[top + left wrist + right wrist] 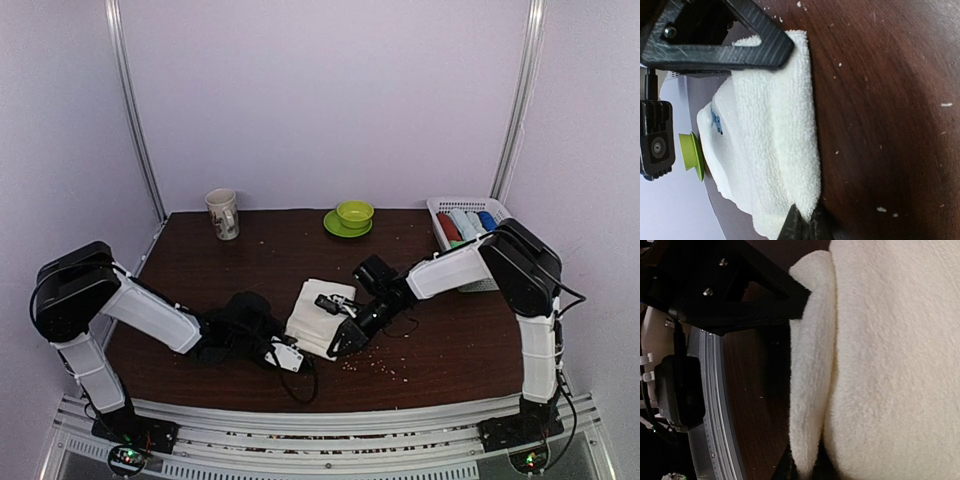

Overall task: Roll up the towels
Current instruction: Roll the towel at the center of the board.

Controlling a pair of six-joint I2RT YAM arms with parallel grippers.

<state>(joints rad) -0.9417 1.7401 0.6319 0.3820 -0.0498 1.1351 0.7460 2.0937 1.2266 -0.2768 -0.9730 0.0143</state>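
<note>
Walls of pale lilac close in your dark brown table, and the folded cream-white towel lies at its middle. From overhead you see the basket of towel rolls, green bowl and mug along the back. Only your wrist views show the left gripper and right gripper each clamped on a towel edge, plus a small blue tag.
</note>
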